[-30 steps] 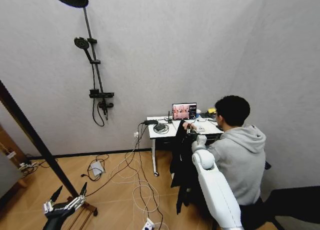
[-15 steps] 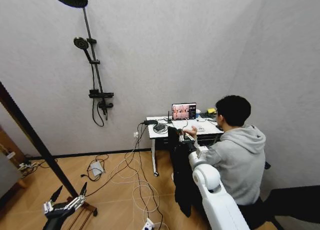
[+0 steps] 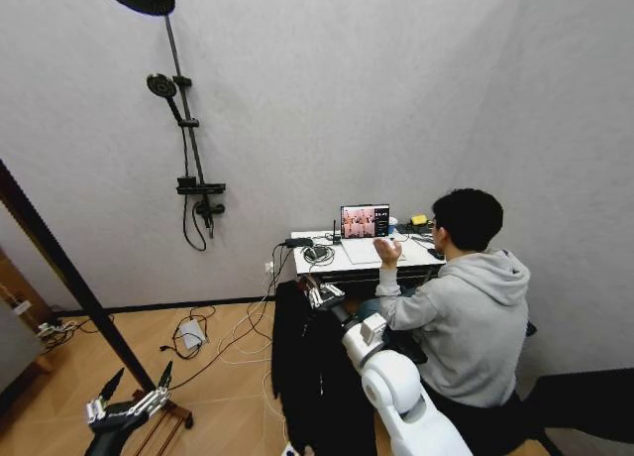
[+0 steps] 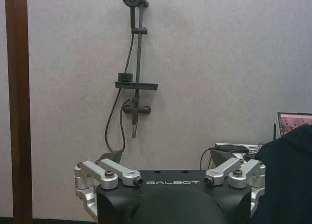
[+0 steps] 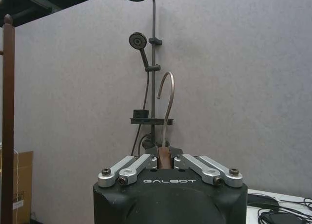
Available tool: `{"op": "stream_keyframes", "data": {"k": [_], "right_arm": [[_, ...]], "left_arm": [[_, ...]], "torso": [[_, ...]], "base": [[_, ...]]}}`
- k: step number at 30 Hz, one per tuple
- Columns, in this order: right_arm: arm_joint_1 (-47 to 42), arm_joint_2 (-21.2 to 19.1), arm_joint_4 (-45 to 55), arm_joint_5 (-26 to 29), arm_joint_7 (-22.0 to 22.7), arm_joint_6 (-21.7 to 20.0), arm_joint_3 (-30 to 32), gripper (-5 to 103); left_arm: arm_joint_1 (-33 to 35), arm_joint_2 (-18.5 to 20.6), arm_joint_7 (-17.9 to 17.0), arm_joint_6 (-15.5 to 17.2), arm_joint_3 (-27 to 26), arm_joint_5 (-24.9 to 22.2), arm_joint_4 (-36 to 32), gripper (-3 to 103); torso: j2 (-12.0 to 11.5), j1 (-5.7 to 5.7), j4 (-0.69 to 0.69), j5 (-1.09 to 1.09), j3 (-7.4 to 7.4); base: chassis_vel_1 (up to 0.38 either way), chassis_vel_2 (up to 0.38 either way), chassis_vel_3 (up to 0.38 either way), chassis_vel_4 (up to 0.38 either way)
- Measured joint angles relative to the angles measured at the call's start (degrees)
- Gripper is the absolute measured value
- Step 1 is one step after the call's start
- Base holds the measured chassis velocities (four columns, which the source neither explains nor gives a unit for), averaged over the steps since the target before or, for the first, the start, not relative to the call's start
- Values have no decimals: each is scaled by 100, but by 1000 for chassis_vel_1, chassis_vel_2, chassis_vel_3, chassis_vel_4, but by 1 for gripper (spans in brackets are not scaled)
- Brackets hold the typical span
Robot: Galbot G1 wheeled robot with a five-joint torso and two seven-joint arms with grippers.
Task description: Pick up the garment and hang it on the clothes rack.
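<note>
Garment [image 3: 307, 377] hangs from raised right claw [image 3: 319, 295], seemingly clamped on hanger; left claw [image 3: 131, 397] low, spread, empty.

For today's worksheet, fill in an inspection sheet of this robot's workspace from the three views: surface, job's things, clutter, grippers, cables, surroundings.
Surface: wooden floor; white desk against the wall.
Job's things: long black garment hanging from the right gripper; its metal hanger hook rises between the fingers. A brown post of the clothes rack stands beside the left gripper.
Clutter: laptop and small items on the desk.
Grippers: right gripper shut on the hanger, held out ahead; left gripper open, low on the robot's left.
Cables: loose cables on the floor under the desk.
Surroundings: grey wall with shower fixture; a person in a grey hoodie seated at the desk.
</note>
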Motion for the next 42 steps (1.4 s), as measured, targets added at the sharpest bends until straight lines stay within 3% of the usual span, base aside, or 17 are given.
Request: {"op": "stream_keyframes", "data": {"k": [42], "right_arm": [[-287,-192,358,-165,7,90,17,10]], "left_arm": [[0,0,0,0,0,0,0,100]], "torso": [[-1,1,-1,2,1]], "base": [[74,70,70,69]]}}
